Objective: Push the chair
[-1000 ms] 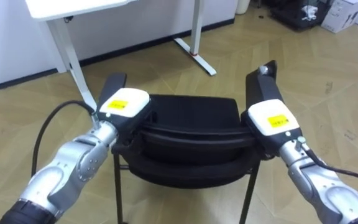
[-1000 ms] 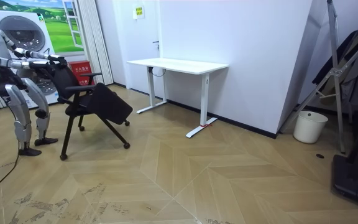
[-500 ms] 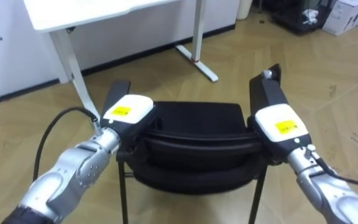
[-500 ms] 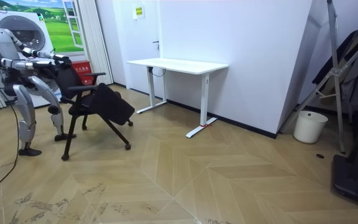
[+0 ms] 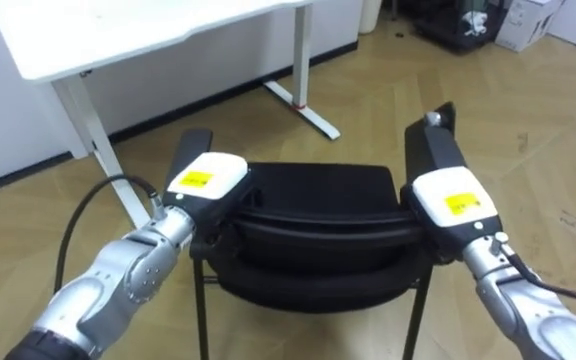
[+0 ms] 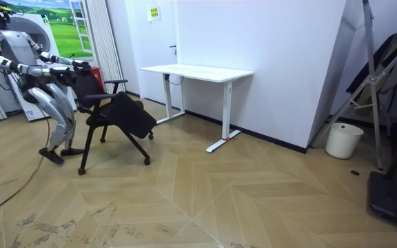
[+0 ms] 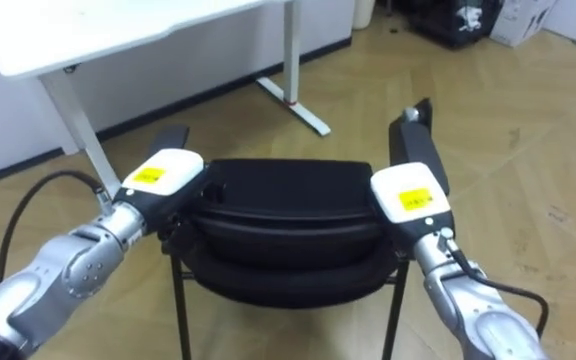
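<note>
A black chair [image 5: 318, 215] with armrests stands right in front of me, its backrest nearest and its seat facing a white desk [image 5: 148, 30]. My left hand [image 5: 206, 177] lies at the backrest's left top corner and my right hand [image 5: 451, 200] at its right top corner. The backs of both hands face up, and the backrest edge hides what lies under them. In the room view I stand behind the chair [image 6: 119, 114] at the room view's left, leaning back slightly in mid-stride, with the desk [image 6: 198, 71] beyond it.
The desk's white legs and feet [image 5: 303, 95] stand on the wooden floor ahead of the chair. A white bin [image 6: 343, 140] and a metal rack [image 6: 378, 89] stand far to the room view's right. Dark equipment and boxes [image 5: 478, 20] lie at the far right.
I have stepped forward and the chair has rolled towards the desk, to the room view's right. Both hands kept their places on the backrest; the eye view shifted with my walk.
</note>
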